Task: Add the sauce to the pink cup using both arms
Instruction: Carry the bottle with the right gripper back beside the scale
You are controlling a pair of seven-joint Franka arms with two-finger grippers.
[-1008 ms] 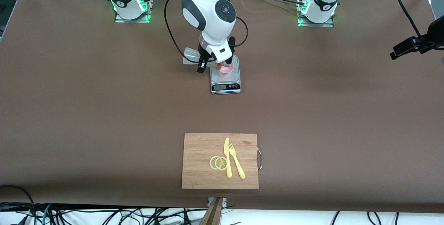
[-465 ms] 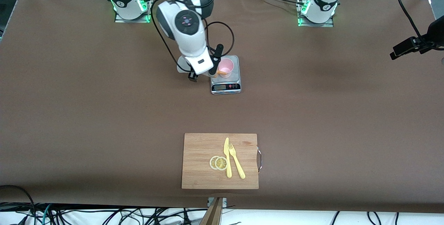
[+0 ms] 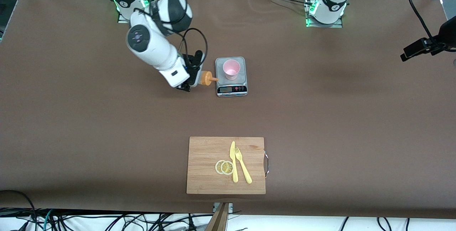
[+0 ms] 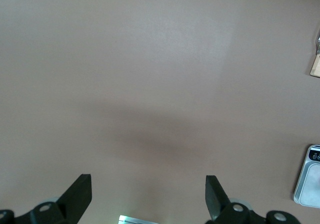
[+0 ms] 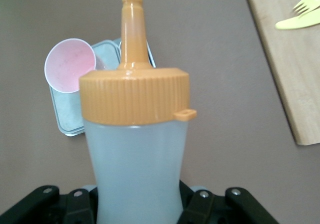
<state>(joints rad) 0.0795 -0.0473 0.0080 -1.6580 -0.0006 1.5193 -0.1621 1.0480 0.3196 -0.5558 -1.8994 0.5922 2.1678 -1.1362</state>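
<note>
**Sauce bottle held beside the scale**

Beside the scale (image 3: pixel 231 76), toward the right arm's end, the right gripper (image 3: pixel 192 77) is clamped on the sauce (image 5: pixel 137 149), nozzle tilted toward the scale. The pink cup (image 3: pixel 231 69) stands upright on the platform. Left gripper (image 4: pixel 148 196) waits over bare table, fingers spread apart.

My right arm reaches out from its base with the wrist turned sideways, and my right gripper (image 3: pixel 190 77) hangs well above the table, its fingers clamped tight. My left arm waits, folded up at its base; my left gripper (image 4: pixel 148 196) faces down, its fingers (image 4: pixel 80 196) spread wide, gripping nothing.
</note>
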